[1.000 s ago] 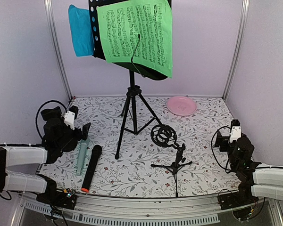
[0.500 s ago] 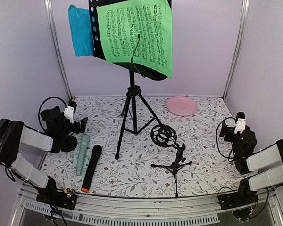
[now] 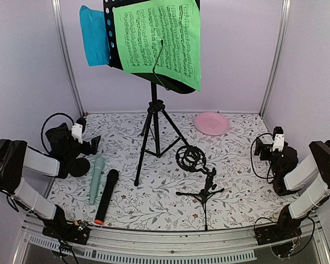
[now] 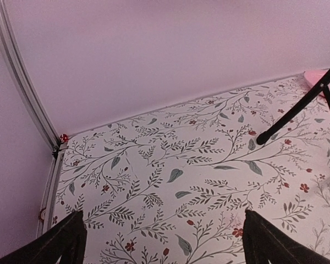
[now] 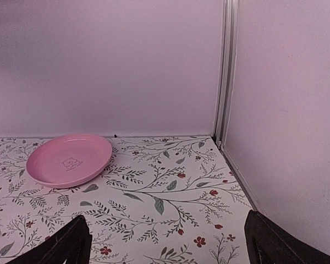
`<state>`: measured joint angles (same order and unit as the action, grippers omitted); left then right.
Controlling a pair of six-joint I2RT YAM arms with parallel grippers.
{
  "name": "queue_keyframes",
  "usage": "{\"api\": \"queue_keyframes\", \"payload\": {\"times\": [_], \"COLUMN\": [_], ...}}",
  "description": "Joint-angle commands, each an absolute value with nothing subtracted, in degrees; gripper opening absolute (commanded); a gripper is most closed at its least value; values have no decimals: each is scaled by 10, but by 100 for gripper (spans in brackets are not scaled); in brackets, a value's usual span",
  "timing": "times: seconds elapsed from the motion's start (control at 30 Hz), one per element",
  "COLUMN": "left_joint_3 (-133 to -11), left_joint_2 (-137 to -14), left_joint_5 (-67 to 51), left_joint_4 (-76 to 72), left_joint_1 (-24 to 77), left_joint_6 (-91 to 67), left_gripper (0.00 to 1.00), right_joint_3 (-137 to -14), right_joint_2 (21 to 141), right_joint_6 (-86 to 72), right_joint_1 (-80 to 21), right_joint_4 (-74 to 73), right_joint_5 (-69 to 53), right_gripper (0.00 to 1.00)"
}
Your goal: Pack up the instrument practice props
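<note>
The black perforated sheet-music rack (image 3: 114, 59) stands on tripod legs (image 3: 154, 127) at the back centre, holding a green music sheet (image 3: 159, 38) and a blue cloth (image 3: 94, 36). One tripod leg (image 4: 297, 104) crosses the left wrist view. A mint-green microphone (image 3: 95, 179) and a black microphone (image 3: 107, 195) lie side by side at front left. A ring-shaped black mic support (image 3: 190, 158) and a small tripod mic support (image 3: 204, 192) sit at centre right. My left gripper (image 3: 93, 146) (image 4: 165, 242) is open, empty, just left of the mint microphone. My right gripper (image 3: 265, 153) (image 5: 168, 242) is open and empty near the right wall.
A round pink plate (image 3: 212, 123) (image 5: 69, 159) rests at the back right, ahead and left of my right gripper. Lilac walls with metal corner posts (image 3: 66, 60) close in the floral table (image 3: 236, 181) on three sides. Cables loop off both wrists.
Both arms have moved toward the back of the table. The left gripper has pulled away from the microphones toward the back left, and the right one has moved back. Both stay open.
</note>
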<state>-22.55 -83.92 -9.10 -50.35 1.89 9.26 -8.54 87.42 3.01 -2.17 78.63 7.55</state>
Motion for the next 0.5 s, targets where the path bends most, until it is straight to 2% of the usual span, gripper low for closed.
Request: {"api": "queue_keyframes", "payload": {"times": [0.0,0.13,0.3,0.47], "left_joint_3": [-211,-220,-192,-128], "left_joint_2": [-857,-865,-864,-888], "left_joint_5": [-99,-97,-97,-80], "left_joint_4": [-585,-574,-627,-768], "left_joint_1": [11,2,-13,-12], "left_joint_6": [78,65,45,40], "left_gripper": [99,99,99,99], "right_joint_3": [-111,-123,-127,-127], "right_joint_2": [880,882,881,882], "right_joint_6": [26,4,3,3], "right_joint_1": [-19,-19,-19,-20], "right_joint_4": [794,773,767,764], "right_joint_5": [70,135,135,135], "right_gripper": [99,99,99,99]}}
